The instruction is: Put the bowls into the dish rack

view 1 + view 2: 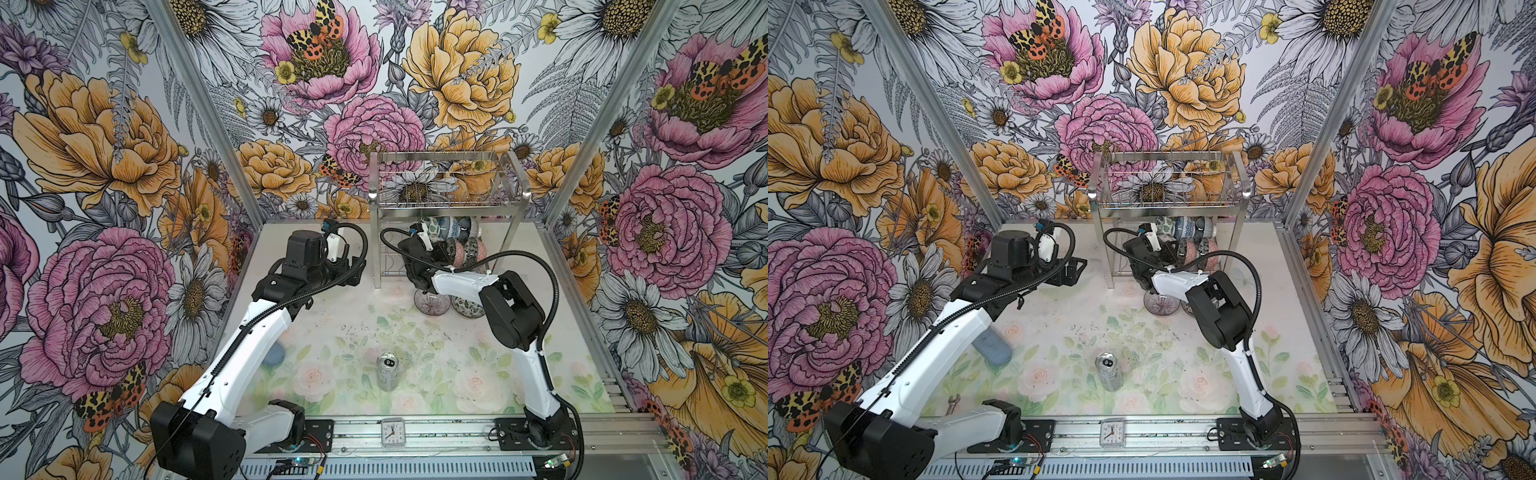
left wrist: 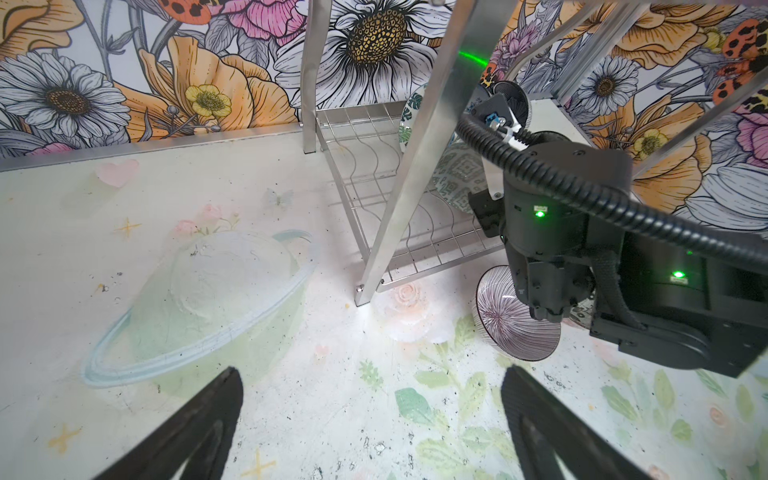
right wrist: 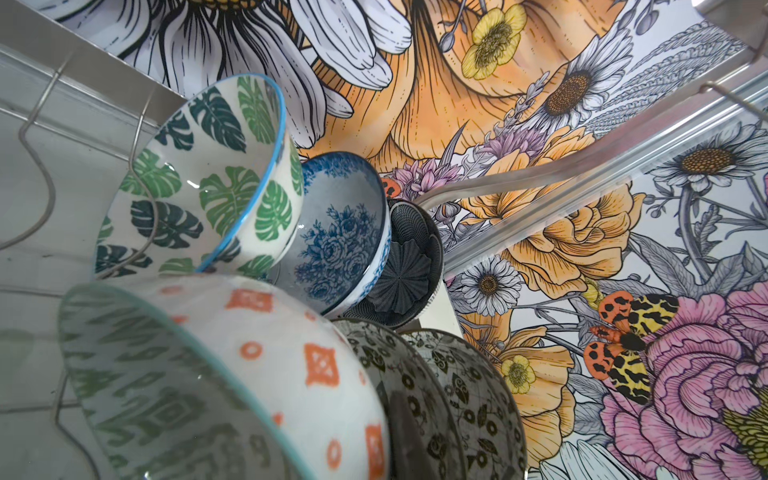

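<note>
The dish rack (image 1: pixel 449 199) (image 1: pixel 1167 199) stands at the back of the table. Several bowls (image 1: pixel 453 232) lean on edge in its lower wire slots. My right gripper (image 1: pixel 446 253) reaches in there, shut on a white bowl with orange marks (image 3: pixel 291 365). One dark finger (image 3: pixel 409 440) lies against its outside, next to a black-flowered bowl (image 3: pixel 469 390). A purple-lined bowl (image 1: pixel 432 303) (image 2: pixel 511 320) and a dark-patterned bowl (image 1: pixel 467 307) sit on the table under the right arm. My left gripper (image 1: pixel 359 270) (image 2: pixel 370 390) hangs open and empty over bare table, left of the rack's front leg (image 2: pixel 415 166).
A silver can (image 1: pixel 387 371) stands mid-table. A small clock (image 1: pixel 392 432) sits on the front rail. A blue-grey cup (image 1: pixel 992 345) lies under the left arm, and a wrench (image 1: pixel 953 403) lies near that arm's base. Flowered walls enclose three sides.
</note>
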Tool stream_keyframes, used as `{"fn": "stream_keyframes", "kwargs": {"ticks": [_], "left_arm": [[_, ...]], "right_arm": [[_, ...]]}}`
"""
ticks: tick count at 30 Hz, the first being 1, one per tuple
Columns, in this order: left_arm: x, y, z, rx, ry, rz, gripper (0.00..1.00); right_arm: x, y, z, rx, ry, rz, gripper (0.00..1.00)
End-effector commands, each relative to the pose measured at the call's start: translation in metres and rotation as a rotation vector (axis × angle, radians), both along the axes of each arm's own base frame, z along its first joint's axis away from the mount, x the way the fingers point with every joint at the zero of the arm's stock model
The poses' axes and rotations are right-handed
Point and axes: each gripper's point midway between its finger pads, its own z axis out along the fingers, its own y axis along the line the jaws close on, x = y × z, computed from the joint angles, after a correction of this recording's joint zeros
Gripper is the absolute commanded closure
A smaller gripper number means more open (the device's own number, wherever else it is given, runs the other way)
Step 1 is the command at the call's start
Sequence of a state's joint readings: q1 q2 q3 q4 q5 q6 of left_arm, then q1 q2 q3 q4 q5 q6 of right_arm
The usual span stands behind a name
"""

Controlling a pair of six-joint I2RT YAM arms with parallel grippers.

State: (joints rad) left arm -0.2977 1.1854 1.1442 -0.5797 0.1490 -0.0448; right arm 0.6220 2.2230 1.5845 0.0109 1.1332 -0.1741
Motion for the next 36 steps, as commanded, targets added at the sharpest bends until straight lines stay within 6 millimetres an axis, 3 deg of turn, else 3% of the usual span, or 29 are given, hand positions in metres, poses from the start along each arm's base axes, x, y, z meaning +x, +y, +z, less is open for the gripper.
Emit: {"fn": "stream_keyframes", "kwargs": {"ticks": [1,7,15,28,36], "left_arm": [[-0.004,0.001,0.004,-0.019,-0.012,-0.009,0.01],[-0.004,0.001,0.002,-0.018,-0.009,-0.008,0.01],[-0.004,0.001,0.003,-0.016,-0.01,-0.009,0.01],[-0.003,0.001,0.001,-0.015,-0.007,-0.008,0.01],[-0.003,0.001,0.0,-0.016,-0.002,-0.007,0.01]], "right_arm": [[0.009,0.003,0.005,0.022,-0.03,-0.014,1.0],[0.01,0.006,-0.002,0.024,-0.009,-0.002,1.0],[0.009,0.018,-0.005,0.067,0.005,0.052,0.77],[0.005,0.025,0.004,0.126,0.002,0.117,0.6],[-0.011,0.034,0.032,0.212,-0.032,0.213,0.32]]}}
